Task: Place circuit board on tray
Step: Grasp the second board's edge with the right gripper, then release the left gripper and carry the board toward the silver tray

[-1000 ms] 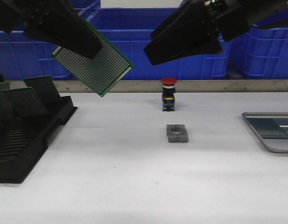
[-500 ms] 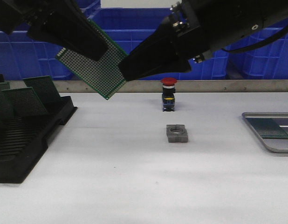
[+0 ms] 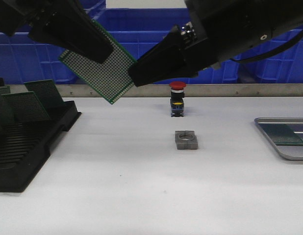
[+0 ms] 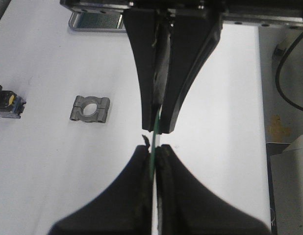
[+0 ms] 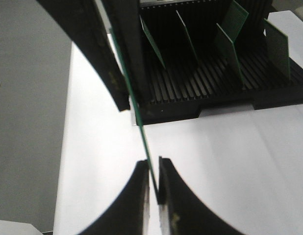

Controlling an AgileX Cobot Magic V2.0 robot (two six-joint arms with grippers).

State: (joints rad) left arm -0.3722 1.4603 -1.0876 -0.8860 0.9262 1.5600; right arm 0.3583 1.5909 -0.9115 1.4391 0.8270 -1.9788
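Perfboard (image 3: 100, 67), green and tilted with its long axis sloping down toward the right gripper (image 3: 133, 78), is held above the counter (image 3: 141, 186), clamped by the left gripper (image 3: 100, 51) and closely straddled by the right, well apart from the tray (image 3: 289, 152).

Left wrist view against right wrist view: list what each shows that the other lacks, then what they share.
Only the left wrist view shows the grey metal clamp block, the shallow silver-grey metal tray and the small black push-button switch. Only the right wrist view shows the black slotted rack holding upright green boards. Both show the green perforated circuit board edge-on between the left gripper and the right gripper.
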